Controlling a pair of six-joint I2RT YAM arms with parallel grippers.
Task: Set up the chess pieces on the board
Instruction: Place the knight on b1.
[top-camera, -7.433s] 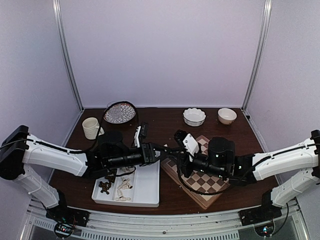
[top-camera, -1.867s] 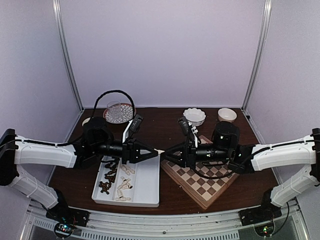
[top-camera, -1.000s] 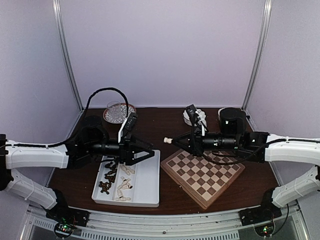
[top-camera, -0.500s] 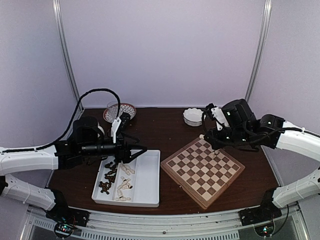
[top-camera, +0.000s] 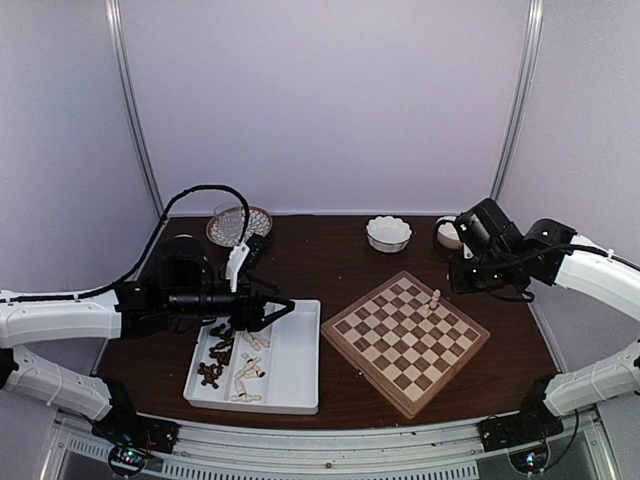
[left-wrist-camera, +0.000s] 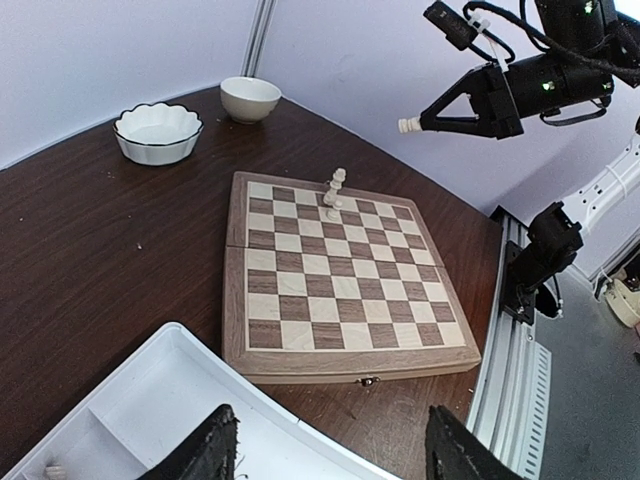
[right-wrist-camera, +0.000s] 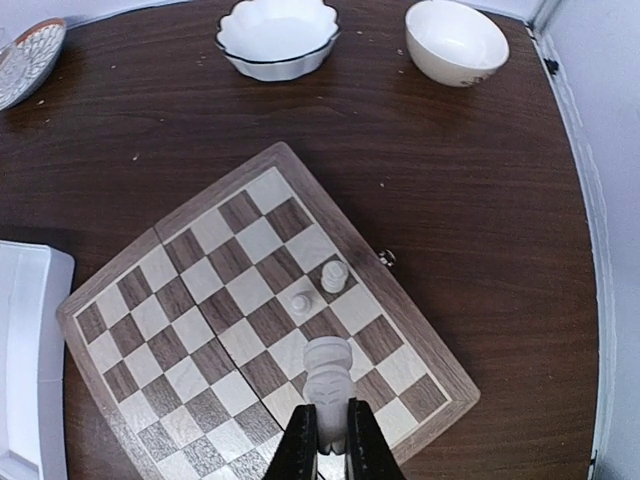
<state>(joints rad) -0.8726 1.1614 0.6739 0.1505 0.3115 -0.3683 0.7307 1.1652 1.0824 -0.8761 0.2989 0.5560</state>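
Holding one piece aloft

Left gripper is spread over the tray, nothing gripped; loose chess pieces are seen in it. Two cream pieces are stood near the right edge of the board. Right gripper is pinched on a cream piece, raised over the board.

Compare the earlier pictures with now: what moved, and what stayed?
The right claw, shut on a cream wooden chess piece taken mid-table, swung right and now hovers over the right side of the checkered wooden board. The left claw, open and empty, drew back over the white plastic tray. Board and tray stayed put.
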